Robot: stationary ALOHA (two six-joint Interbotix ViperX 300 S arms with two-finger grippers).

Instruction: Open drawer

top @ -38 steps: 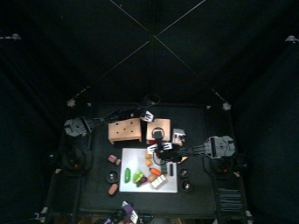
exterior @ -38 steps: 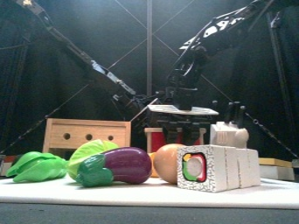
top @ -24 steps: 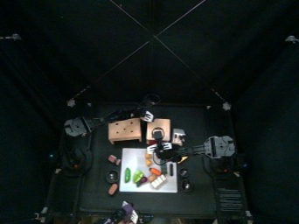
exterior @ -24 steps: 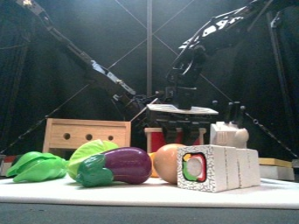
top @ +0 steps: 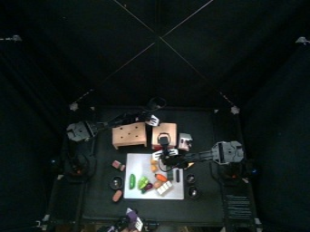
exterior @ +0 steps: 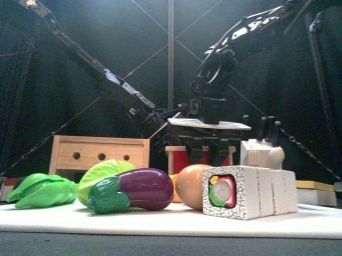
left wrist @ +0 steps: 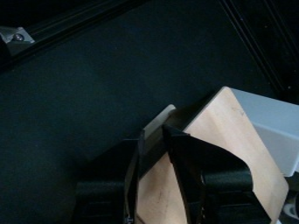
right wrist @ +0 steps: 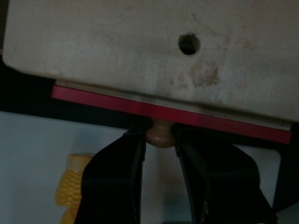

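Observation:
The light-brown wooden box unit (top: pixel 130 135) stands at the table's middle, seen low at the middle in the front view (exterior: pixel 99 155). In the right wrist view its pale face with a dark hole (right wrist: pixel 187 41) sits above the drawer's red edge (right wrist: pixel 163 107). A small round knob (right wrist: pixel 160 134) sticks out below it, and my right gripper (right wrist: pixel 160 136) has its jaws closed on either side of that knob. From above, the right gripper (top: pixel 169 142) sits at the unit's near side. My left gripper (left wrist: pixel 162 138) is shut on the box's thin wooden wall, at the unit's far side (top: pixel 151 120).
A white tray (top: pixel 137 163) with toy foods lies just in front of the box. In the front view an eggplant (exterior: pixel 140 188), green leaves (exterior: pixel 40 190) and a sushi roll (exterior: pixel 247 192) stand large on it. A white block (exterior: pixel 262 154) stands right of the drawer.
The right arm's upper links have shifted slightly in the front view. Box, drawer and left arm look unmoved.

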